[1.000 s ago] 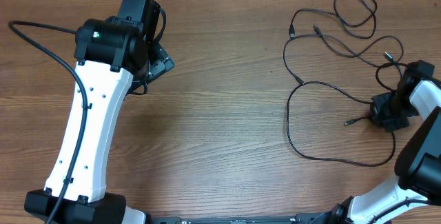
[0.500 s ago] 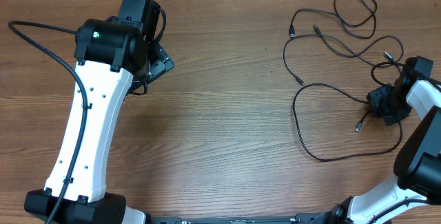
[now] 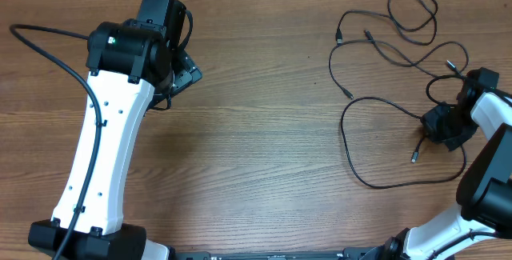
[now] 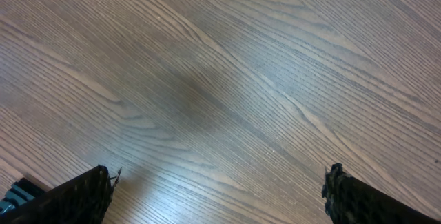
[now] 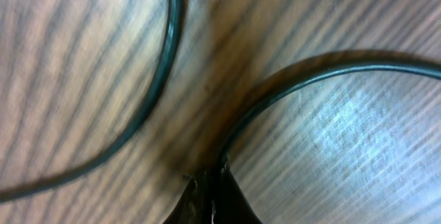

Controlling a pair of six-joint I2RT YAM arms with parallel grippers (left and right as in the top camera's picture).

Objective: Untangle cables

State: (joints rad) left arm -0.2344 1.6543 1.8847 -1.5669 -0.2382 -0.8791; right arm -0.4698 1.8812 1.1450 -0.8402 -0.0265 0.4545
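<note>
Your right gripper (image 5: 212, 195) pinches a cable (image 5: 331, 70) at 3 o'clock. Your left gripper (image 4: 217, 189) stands wide open at 10 o'clock.

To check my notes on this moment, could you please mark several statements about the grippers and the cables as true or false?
1. The right gripper is shut on one of the cables. True.
2. The left gripper holds a cable. False: it is open above bare table, holding nothing.
3. The cables all lie on the right half of the table. True.
4. One thin cable reaches under the left arm. False: all lie well clear of it.
</note>
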